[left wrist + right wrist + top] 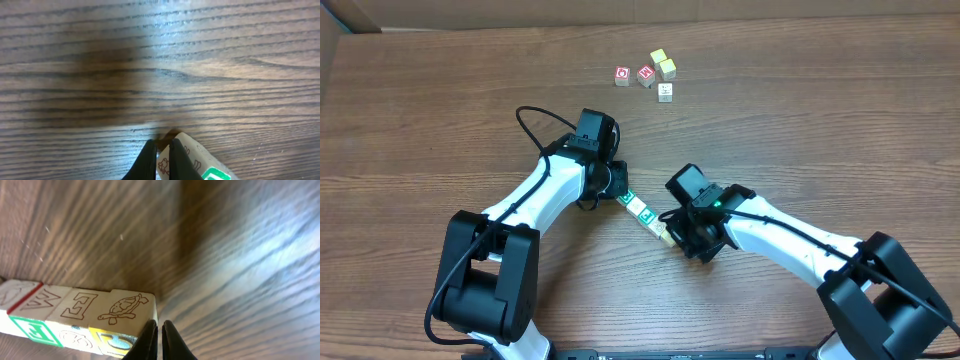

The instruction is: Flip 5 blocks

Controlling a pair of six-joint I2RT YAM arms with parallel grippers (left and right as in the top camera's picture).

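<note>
Blocks [642,213] in one tight diagonal row at mid-table.

Set face to face, touching, in a straight line slanting from upper left to lower right in the overhead view. Small pale wooden cubes, all held up off the wood between the two grippers. Green print on the upward faces toward the upper-left end, plainer and whitish toward the lower right. From the right wrist, four in line: turtle block [127,306] at the near end, with an outlined turtle on one face and a yellow face with a blue picture next to it. Then E block [80,305], W block [42,300] with a green-framed letter on its neighbouring face, and a red-edged block [15,292] cut off by the frame. From the left wrist, only the opposite end block [200,160]: pale, faint line drawings, green-printed corner.
</note>
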